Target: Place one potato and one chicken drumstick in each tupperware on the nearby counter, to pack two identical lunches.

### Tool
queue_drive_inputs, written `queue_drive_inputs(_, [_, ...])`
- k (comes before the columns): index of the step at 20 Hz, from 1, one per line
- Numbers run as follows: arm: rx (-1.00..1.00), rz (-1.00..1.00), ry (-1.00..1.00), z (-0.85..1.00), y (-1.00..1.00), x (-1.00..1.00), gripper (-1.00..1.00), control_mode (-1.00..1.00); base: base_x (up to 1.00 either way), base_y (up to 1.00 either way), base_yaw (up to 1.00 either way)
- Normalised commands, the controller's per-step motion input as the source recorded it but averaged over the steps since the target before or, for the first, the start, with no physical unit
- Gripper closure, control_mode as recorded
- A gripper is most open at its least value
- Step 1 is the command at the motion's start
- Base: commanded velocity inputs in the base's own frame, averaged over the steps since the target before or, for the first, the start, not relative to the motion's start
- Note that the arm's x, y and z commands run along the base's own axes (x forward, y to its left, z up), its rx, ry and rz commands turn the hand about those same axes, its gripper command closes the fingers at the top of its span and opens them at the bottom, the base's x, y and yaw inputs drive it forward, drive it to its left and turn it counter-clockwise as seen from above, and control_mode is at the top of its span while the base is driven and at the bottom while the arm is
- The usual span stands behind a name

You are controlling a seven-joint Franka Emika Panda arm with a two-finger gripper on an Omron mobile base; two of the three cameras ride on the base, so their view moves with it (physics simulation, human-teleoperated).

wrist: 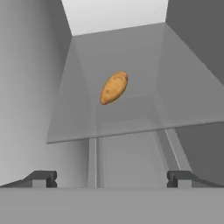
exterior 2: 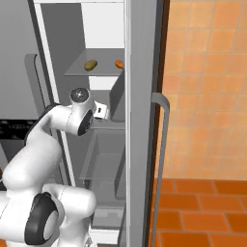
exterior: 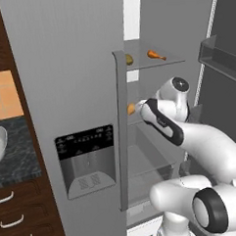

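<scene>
Your end effector (wrist: 112, 179) is spread wide with nothing in it, just in front of the fridge shelf (wrist: 131, 118) where a potato (wrist: 114, 87) lies.

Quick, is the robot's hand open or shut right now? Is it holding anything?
Hand: open and empty, pointing at a potato that lies on a fridge shelf ahead of it.

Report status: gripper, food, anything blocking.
Gripper open, empty, inside fridge. Potato ahead on glass shelf, untouched. Upper shelf: second potato, drumstick. Path clear.
</scene>
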Motion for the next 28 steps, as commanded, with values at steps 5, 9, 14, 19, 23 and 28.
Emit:
queue_drive_inputs(5, [0.04,0.01,0.10,0.12,0.00,0.74,-1.00,-1.00,0.00,0.00,0.00])
queue_drive_inputs(9, [0.01,0.00,0.17,0.07,0.02,0.86,-1.00,-1.00,0.00,0.00,0.00])
queue_drive_inputs(14, [0.00,0.00,-0.01,-0.40,0.05,0.44,-1.00,-1.00,0.00,0.00,0.00])
queue_drive_inputs(19, [0.00,0.00,-0.01,-0.58,0.00,0.44,-1.00,-1.00,0.00,0.00,0.00])
queue_drive_inputs(23, [0.00,0.00,0.00,-0.14,0.01,0.47,-1.00,-1.00,0.00,0.00,0.00])
queue_drive_inputs(28, [0.00,-0.01,0.01,-0.14,0.10,0.37,-1.00,-1.00,0.00,0.00,0.00])
